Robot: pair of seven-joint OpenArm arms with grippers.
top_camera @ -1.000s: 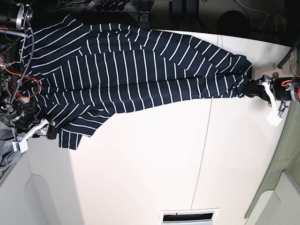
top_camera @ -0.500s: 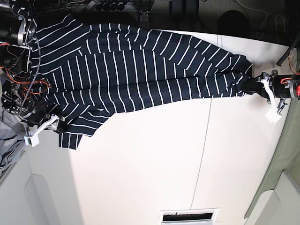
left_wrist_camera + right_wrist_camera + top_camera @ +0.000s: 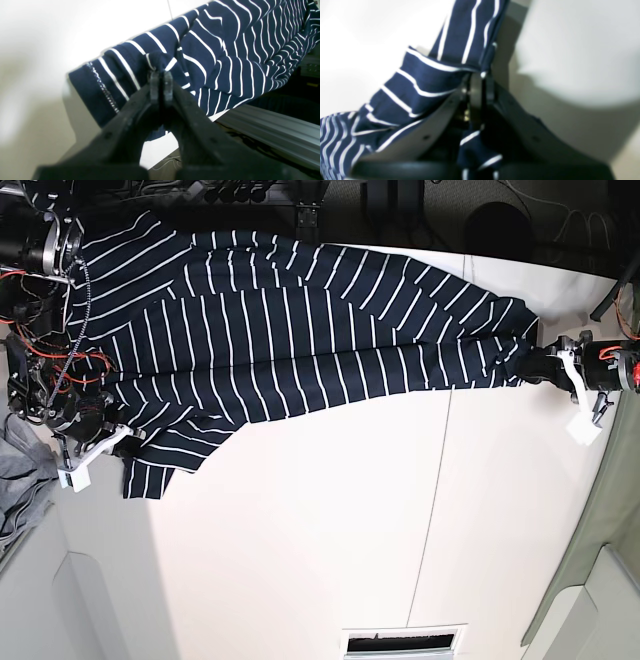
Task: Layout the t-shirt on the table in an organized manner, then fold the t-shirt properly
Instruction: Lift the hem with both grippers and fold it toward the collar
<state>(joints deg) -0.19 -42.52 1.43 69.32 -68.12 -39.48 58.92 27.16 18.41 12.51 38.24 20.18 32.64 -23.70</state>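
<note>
At the left edge of the base view the right gripper (image 3: pixel 122 446) sits low at the near corner of the t-shirt (image 3: pixel 300 340), and the right wrist view shows why: its jaws are pinched tight on a bunched fold of the striped cloth (image 3: pixel 430 82), with more fabric trailing down between them, so this arm has one end of the garment in hand. A plain grey cloth (image 3: pixel 22 480) lies crumpled just beyond it at the edge of the frame, apart from the task. The t-shirt itself stretches across the far side of the white desk (image 3: pixel 330 530), partly draped over its far edge, with wrinkles and a folded-over flap near the right gripper, so I judge the laying-out step unfinished. A thin dark seam (image 3: pixel 432 510) runs across the bare desk. At the right end the left gripper (image 3: pixel 545 363) holds the opposite end, its jaws closed on a small tuck of fabric beside the stitched hem (image 3: pixel 102 90) in the left wrist view. Gripping both ends likely lets the arms pull the shirt taut and flat.
</note>
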